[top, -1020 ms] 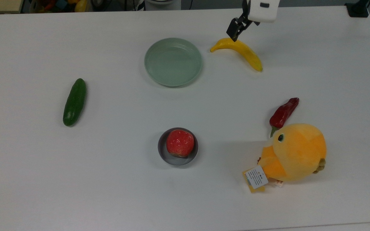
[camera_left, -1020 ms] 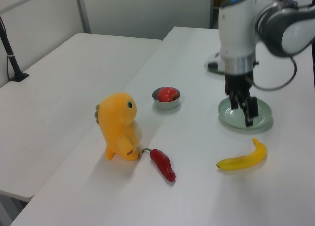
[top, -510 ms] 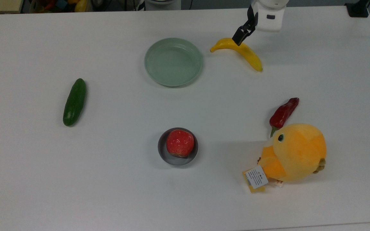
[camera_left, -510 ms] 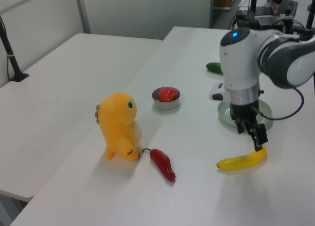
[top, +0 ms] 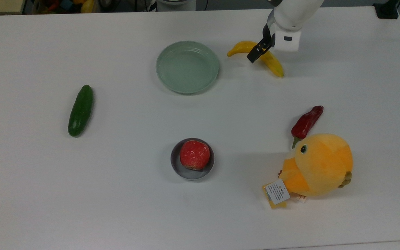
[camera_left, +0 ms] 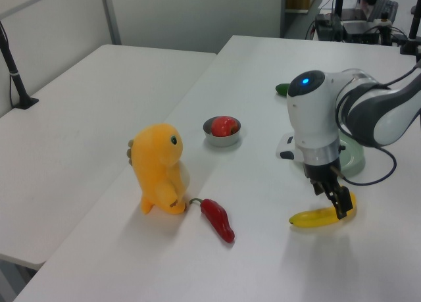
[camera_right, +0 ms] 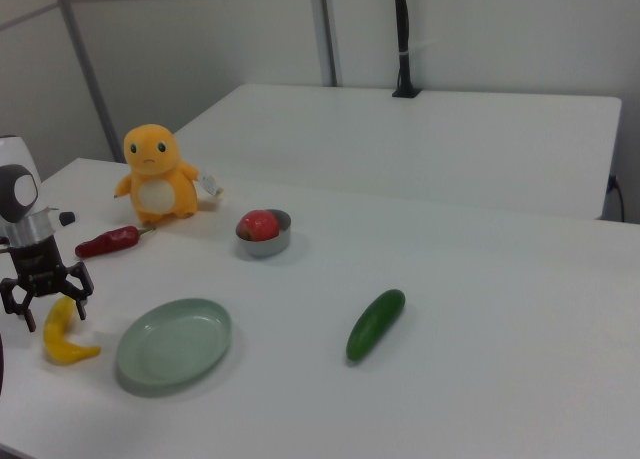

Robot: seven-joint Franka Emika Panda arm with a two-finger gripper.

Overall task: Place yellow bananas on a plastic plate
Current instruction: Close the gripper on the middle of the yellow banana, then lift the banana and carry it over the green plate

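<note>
One second ago the gripper (camera_right: 45, 301) hangs above the near end of the yellow banana (top: 273, 63); we now find it lowered over the fruit's middle, fingers (camera_right: 82, 297) spread apart and straddling the curved body in the right view. We judge the descent complete or nearly so, with closing of the jaws as the next step. The banana has not shifted: it lies on the table, just beside the plastic plate (top: 187, 67) on the top view's right, not touching it. The plate holds nothing, so the placement itself is not yet begun.

We note that the work surface is a white table (top: 116, 173), smooth and matte. Other items lie well apart from the work zone: a green cucumber (top: 80, 110), a grey bowl (top: 192, 173) containing a red fruit (top: 194, 154), a red pepper (top: 306, 122) and an orange plush toy (top: 319, 165). A second white table (camera_right: 420, 139) and pale partition walls stand behind.
</note>
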